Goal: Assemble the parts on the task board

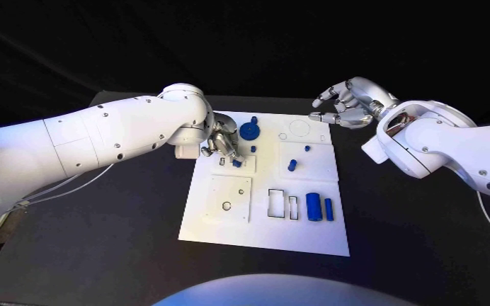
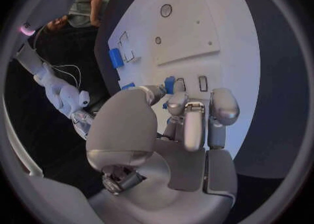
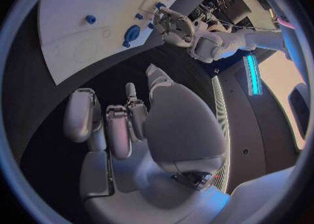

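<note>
The flat white task board (image 1: pixel 230 229) lies nearest; the left hand (image 1: pixel 224 143) seems to pinch a small blue part (image 1: pixel 237 163) for seating next, though I cannot tell, while the right hand (image 1: pixel 347 105) hovers with fingers curled on nothing.

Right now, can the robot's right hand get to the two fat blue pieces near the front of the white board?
Probably yes. The right hand holds nothing, hovering past the task board's far corner. The two blue pieces lie uncovered on its side, and the left hand is busy elsewhere.
</note>
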`<action>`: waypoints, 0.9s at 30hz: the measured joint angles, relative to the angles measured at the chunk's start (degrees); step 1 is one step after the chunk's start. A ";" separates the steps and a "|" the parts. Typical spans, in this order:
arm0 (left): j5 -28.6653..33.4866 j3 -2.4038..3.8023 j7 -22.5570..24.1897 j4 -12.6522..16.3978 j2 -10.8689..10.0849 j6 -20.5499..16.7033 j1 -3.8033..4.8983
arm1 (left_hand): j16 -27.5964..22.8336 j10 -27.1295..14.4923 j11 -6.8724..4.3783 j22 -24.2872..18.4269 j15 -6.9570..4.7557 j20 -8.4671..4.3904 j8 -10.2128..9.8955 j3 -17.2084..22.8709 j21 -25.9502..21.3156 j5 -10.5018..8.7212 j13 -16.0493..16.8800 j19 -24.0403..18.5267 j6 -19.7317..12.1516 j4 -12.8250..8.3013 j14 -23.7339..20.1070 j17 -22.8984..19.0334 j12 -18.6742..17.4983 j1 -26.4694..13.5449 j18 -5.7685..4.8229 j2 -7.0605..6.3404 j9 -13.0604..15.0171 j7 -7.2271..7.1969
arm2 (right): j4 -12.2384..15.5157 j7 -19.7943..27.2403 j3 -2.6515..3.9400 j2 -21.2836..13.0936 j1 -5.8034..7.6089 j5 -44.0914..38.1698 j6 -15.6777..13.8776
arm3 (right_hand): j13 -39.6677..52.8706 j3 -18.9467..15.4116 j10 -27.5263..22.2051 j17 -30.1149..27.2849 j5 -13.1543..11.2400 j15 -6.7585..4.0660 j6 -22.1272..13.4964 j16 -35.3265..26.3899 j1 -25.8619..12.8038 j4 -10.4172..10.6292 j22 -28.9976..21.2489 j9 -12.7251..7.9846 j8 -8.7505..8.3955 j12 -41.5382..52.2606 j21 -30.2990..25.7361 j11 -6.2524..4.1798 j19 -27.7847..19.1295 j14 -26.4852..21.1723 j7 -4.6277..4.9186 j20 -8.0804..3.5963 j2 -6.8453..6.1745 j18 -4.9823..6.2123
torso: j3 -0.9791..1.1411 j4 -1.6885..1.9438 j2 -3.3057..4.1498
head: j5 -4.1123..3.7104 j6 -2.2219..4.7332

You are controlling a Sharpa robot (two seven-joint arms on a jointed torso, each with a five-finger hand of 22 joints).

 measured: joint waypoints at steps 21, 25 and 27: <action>1.84 0.37 0.82 8.50 -8.04 -12.84 -1.24 | 1.07 2.61 -0.33 3.07 0.00 -0.39 1.69 2.93 1.75 0.30 1.89 1.27 0.66 -0.18 0.00 0.00 1.01 -2.98 -0.82 -2.11 1.34 -0.45 | -0.12 -0.15 -0.05 -0.47 -0.02 -0.06 0.04 | -0.01 0.00 0.00 -0.01 0.24 0.00 0.00 0.00 0.00 0.00 0.00 -0.01 0.00 0.00 0.00 0.00 0.00 0.00 0.00 0.00 0.00 0.00 | 0.04 0.14 -0.02 | 0.07 -0.01; 1.16 0.30 1.09 9.53 -8.65 -16.67 -2.08 | 1.07 3.05 -0.50 3.77 -0.02 -0.62 1.98 3.22 2.00 0.76 2.44 1.90 0.97 0.10 -0.03 0.00 1.34 -3.42 -0.94 -2.55 1.59 -0.74 | -0.20 -0.15 -0.07 -0.53 -0.04 -0.07 0.04 | -0.01 0.00 0.00 -0.01 0.24 0.00 0.00 0.00 0.00 0.00 0.00 -0.01 0.00 0.00 -0.22 0.00 0.00 0.00 0.00 0.00 0.00 0.00 | 0.04 0.24 -0.05 | 0.12 -0.10; 0.75 0.27 1.19 9.90 -8.75 -18.47 -2.56 | 1.07 3.42 -0.72 4.02 -0.21 -0.70 1.98 3.45 2.17 0.99 2.64 1.98 1.16 0.33 -0.21 0.00 1.56 -3.81 -0.94 -2.94 1.60 -0.94 | -0.22 -0.15 -0.08 -0.53 -0.05 -0.07 0.04 | -0.01 0.00 0.00 -0.01 0.24 0.00 0.00 0.00 0.00 0.00 0.00 -0.01 0.00 0.00 -0.22 0.00 0.00 0.00 0.00 0.00 0.00 0.00 | 0.04 0.31 -0.09 | 0.12 -0.18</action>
